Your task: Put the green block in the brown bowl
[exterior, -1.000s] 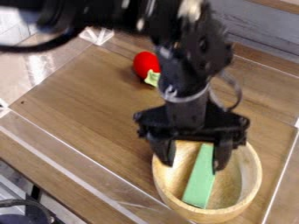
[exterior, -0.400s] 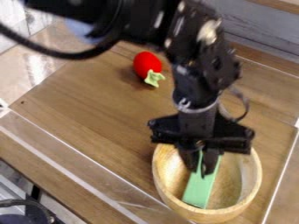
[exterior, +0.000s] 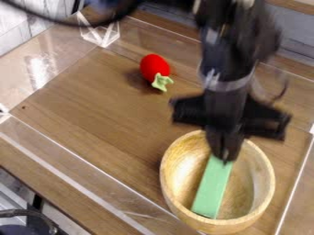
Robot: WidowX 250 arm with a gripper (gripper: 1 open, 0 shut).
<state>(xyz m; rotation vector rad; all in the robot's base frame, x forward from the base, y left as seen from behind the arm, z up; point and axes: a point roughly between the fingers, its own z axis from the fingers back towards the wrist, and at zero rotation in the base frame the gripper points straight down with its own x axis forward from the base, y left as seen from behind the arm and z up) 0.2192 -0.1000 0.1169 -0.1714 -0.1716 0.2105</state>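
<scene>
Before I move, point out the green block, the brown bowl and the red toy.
Green block (exterior: pixel 211 191): camera view, on the middle of its upper face, inside the bowl.
Brown bowl (exterior: pixel 171 180): camera view, on the left part of its rim.
Red toy (exterior: pixel 153 66): camera view, on its red body.

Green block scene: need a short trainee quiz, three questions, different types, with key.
1. Multiple choice: where does the green block lie?
a) on the bare tabletop
b) inside the brown bowl
c) beside the red toy

2. True or false: the red toy is inside the brown bowl.

3. Fill in: the gripper is at the ____ end of the green block, upper or lower as the picture shows it.

Key: 1 b; 2 false; 3 upper
</scene>
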